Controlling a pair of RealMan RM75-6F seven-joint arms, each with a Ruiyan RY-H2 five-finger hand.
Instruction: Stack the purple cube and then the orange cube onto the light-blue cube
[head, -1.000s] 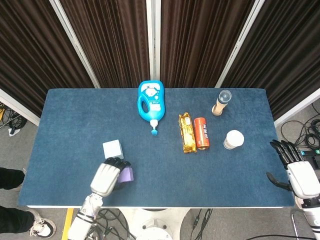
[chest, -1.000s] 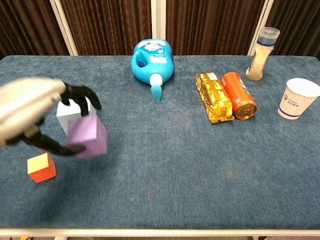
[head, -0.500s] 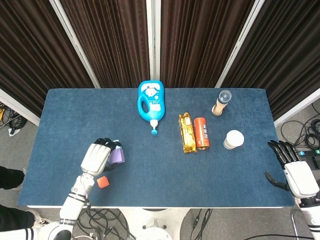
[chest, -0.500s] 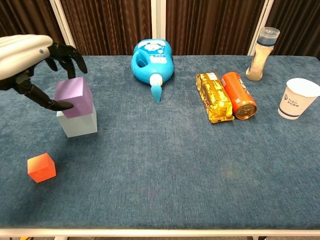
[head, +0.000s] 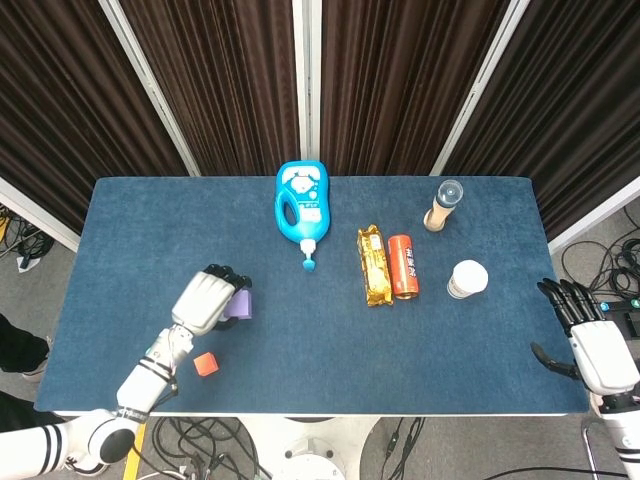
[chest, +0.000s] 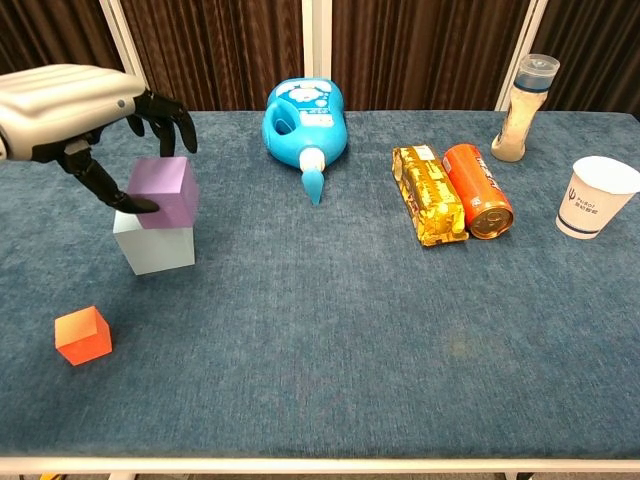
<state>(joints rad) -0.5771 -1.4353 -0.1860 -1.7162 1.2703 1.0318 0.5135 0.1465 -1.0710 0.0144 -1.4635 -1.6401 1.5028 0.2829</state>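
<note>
The purple cube (chest: 160, 192) is set on the light-blue cube (chest: 153, 247), loosely gripped by the left hand (chest: 95, 110). The orange cube (chest: 83, 334), at seven o'clock, remains unstacked. The right hand (head: 597, 350) is held open, empty.

Both views are bright and evenly lit, seemingly from overhead, with no harsh contrast. Shadows on the blue bench (chest: 350, 330) are soft and short: a faint one sits under the orange cube (chest: 83, 334), and another hugs the base of the paper cup (chest: 597, 197). The orange can (chest: 477, 190) carries a small glossy highlight, and the gold snack wrapper (chest: 428, 194) glints. The dark curtains (head: 400, 80) at the far side swallow detail. Focus is sharp throughout; the left robot hand (chest: 70, 105) shows no motion blur in the chest view. Straight edges bow only slightly near the frame borders.
</note>
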